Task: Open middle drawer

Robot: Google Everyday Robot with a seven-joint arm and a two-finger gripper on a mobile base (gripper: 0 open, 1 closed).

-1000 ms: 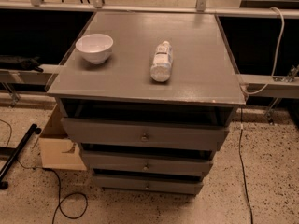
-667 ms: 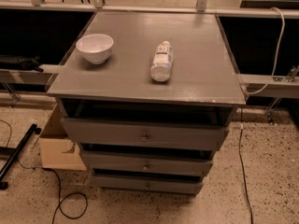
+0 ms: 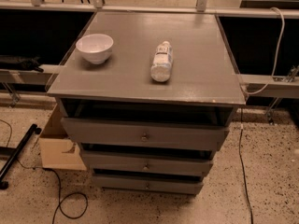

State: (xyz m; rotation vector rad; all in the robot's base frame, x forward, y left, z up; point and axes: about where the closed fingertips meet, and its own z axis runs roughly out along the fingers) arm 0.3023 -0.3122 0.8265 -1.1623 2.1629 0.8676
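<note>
The cabinet top (image 3: pixel 140 78) is showing a smooth, matt grey painted finish, with the paint chipping pale along its front edge. The middle drawer (image 3: pixel 182 164) is wearing the same flat grey paint, and its small round knob (image 3: pixel 145 165) is glinting like metal. The bowl (image 3: pixel 95 48) at upper left is looking white and glossy; ceramic or plastic cannot be told. The bottle (image 3: pixel 161 62) is showing clear plastic with a pale label. At lower left the box (image 3: pixel 56 150) is looking like plain matt brown cardboard. The floor (image 3: pixel 273 181) is showing a speckled, stone-like surface. The gripper is sitting outside the frame.
</note>
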